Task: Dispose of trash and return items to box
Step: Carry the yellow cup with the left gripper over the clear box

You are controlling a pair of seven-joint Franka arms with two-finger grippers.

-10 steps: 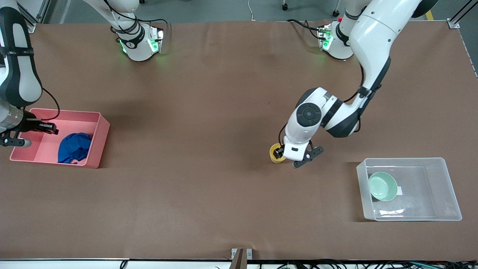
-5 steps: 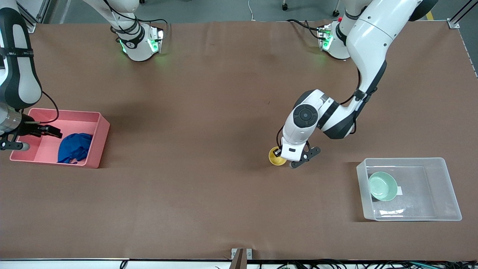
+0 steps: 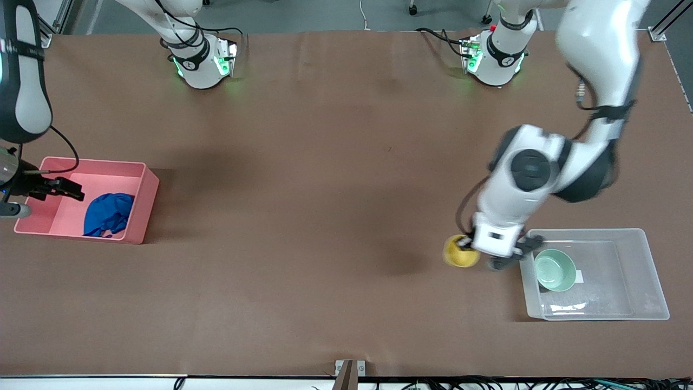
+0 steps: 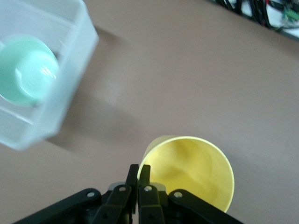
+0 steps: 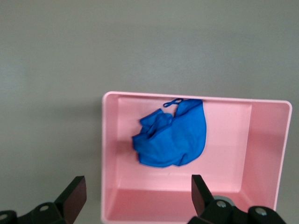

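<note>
My left gripper [image 3: 470, 245] is shut on the rim of the yellow cup [image 3: 460, 252] and holds it in the air over the table, just beside the clear box [image 3: 644, 281]. In the left wrist view the fingers [image 4: 139, 173] pinch the cup's [image 4: 191, 168] wall. The mint-green bowl [image 3: 554, 270] lies in the box, also in the left wrist view [image 4: 25, 70]. The blue wad of trash [image 3: 108, 213] lies in the pink bin [image 3: 143, 203]. My right gripper [image 3: 51, 187] is open and empty above the pink bin; its wrist view shows the wad [image 5: 173, 135].
The pink bin [image 5: 266, 154] stands at the right arm's end of the table, the clear box [image 4: 70, 79] at the left arm's end. The two arm bases [image 3: 200, 59] stand along the table's edge farthest from the front camera. Brown tabletop lies between the bins.
My left gripper has lifted the yellow cup off the table and carried it toward the clear box. My right gripper has shifted slightly over the pink bin.
</note>
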